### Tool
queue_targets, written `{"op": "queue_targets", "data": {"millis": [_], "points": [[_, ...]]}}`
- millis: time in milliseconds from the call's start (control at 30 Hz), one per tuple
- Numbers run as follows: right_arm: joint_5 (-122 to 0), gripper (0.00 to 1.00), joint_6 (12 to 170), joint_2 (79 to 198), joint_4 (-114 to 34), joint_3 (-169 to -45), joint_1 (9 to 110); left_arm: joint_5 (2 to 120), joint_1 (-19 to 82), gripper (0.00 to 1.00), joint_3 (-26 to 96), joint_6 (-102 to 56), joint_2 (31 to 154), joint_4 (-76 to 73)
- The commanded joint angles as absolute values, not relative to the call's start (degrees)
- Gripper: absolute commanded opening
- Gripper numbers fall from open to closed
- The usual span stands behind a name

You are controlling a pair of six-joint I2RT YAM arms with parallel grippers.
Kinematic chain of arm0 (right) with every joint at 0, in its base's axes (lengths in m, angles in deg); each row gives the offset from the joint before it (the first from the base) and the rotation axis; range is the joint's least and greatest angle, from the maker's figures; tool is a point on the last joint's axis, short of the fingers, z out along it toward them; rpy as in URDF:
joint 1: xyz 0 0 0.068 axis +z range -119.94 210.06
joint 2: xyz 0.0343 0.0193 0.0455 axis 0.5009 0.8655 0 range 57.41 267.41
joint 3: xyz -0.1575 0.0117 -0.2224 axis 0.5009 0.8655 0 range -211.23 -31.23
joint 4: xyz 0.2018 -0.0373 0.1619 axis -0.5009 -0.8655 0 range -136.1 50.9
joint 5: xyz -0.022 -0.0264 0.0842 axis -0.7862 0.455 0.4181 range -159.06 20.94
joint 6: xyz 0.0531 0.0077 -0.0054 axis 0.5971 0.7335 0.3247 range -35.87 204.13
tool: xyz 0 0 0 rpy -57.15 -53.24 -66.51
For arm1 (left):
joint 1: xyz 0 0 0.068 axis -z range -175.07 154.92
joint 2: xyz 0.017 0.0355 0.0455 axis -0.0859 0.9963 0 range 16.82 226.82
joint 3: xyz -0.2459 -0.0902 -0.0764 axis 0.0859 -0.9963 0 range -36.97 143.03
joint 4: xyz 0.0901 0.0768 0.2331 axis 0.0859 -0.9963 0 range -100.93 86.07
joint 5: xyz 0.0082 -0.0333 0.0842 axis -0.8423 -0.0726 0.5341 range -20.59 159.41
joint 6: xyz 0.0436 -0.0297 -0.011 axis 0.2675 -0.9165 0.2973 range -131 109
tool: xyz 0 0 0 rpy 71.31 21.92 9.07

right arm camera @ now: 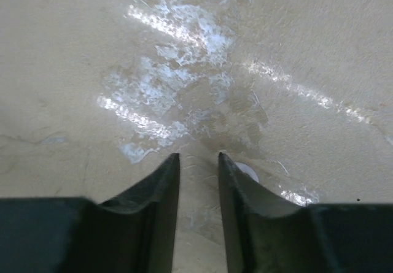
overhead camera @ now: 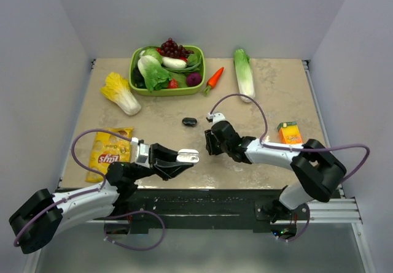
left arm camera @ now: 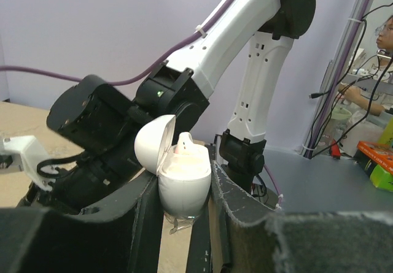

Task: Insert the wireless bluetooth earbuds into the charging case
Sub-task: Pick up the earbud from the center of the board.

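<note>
Left jaws are clamping the open charging case (left arm camera: 184, 178) while right jaws, slightly parted, are pointing down just beside an earbud (right arm camera: 247, 172) on the table (overhead camera: 276, 101), possibly knocking it away.

The case (left arm camera: 184, 178) is smooth, glossy white plastic, and the bud (left arm camera: 184, 142) in it has the same hard shine, while the left fingers (left arm camera: 242, 208) are matt black with coarse, felt-like pads and frayed edges. The table (right arm camera: 184, 70) looks like beige stone-patterned laminate, smooth enough to throw bright glare, and the right fingers (right arm camera: 153, 205) are dull, dark and faintly grainy; the white spot (right arm camera: 249, 172) beside them may be glossy plastic, though it is mostly hidden. The right arm (left arm camera: 233, 34) has smooth white plastic shells and satin black joints.
</note>
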State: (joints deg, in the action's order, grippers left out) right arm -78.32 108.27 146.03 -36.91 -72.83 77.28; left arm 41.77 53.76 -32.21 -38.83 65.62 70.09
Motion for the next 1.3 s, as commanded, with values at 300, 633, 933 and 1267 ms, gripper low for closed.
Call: {"op": "queue_targets", "data": {"millis": [300, 633, 933, 1267], "points": [[-82.86, 0.43, 105.75, 136.77, -43.76, -73.59, 71.99, 41.99, 54.06, 0.00, -32.75, -38.16, 66.30, 87.92], [-79.26, 0.43, 105.93, 141.34, -41.13, -72.62, 71.54, 42.16, 54.06, 0.00, -32.57, -37.80, 66.21, 86.77], [-78.73, 0.43, 105.84, 142.05, -41.21, -72.10, 71.54, 42.25, 54.06, 0.00, -32.84, -37.72, 66.30, 86.86], [-77.93, 0.40, 105.92, 142.49, -41.04, -71.22, 71.54, 42.25, 54.06, 0.00, -32.93, -37.98, 66.21, 87.21]]}}
